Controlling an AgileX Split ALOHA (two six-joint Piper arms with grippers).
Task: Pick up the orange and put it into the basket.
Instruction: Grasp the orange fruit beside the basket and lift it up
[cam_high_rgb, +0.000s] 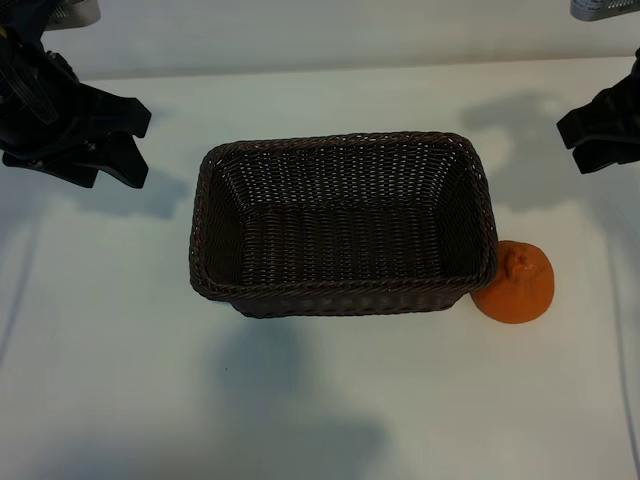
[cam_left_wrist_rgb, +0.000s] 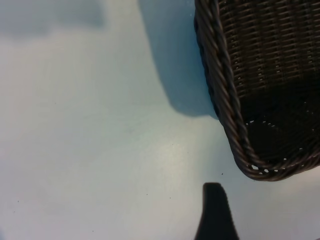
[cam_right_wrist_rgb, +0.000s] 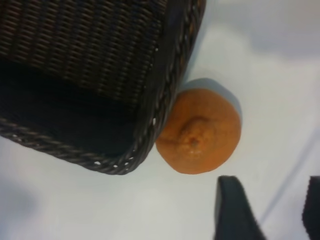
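Orange (cam_high_rgb: 515, 283) touches basket (cam_high_rgb: 340, 292); no writing readable.

A: What do the robot's arms look like?
B: The left gripper (cam_high_rgb: 118, 140), upper left of the exterior view, is matte black with angular, wedge-shaped fingers. The right gripper (cam_high_rgb: 600, 135), upper right, matches it.
A: Any closer detail?
B: The wrist views show smooth black tapered fingertips (cam_right_wrist_rgb: 235, 210) with rounded ends.

The orange (cam_right_wrist_rgb: 199, 131) touches the basket (cam_right_wrist_rgb: 165, 100) corner, gripper (cam_right_wrist_rgb: 272, 210) near.
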